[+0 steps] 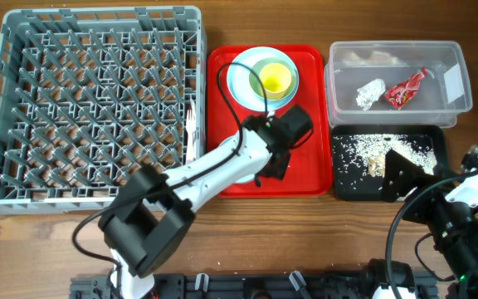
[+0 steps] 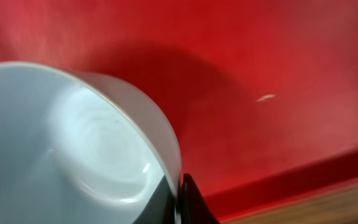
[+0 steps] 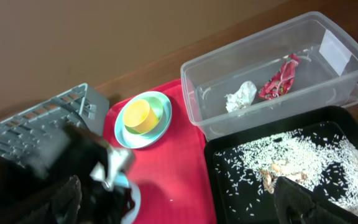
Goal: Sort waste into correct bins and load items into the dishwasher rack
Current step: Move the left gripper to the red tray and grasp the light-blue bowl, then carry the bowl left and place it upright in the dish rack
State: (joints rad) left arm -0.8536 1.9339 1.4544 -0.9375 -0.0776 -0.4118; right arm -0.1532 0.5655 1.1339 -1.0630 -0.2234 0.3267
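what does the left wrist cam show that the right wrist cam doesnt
Only left wrist: the inside of the bowl close up, the left gripper pinching its rim, and one stray crumb.

Only right wrist: the tub holding the napkin and wrapper, the black tray with rice, the plate with the cup, and a rack corner.

Both: the red tray and the table. The right wrist catches the bowl only as a sliver under the left arm.

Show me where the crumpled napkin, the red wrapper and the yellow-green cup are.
crumpled napkin [image 1: 370, 93], overhead view, middle of the wad.
red wrapper [image 1: 407, 89], overhead view, its middle.
yellow-green cup [image 1: 275, 80], overhead view, its inside bottom.
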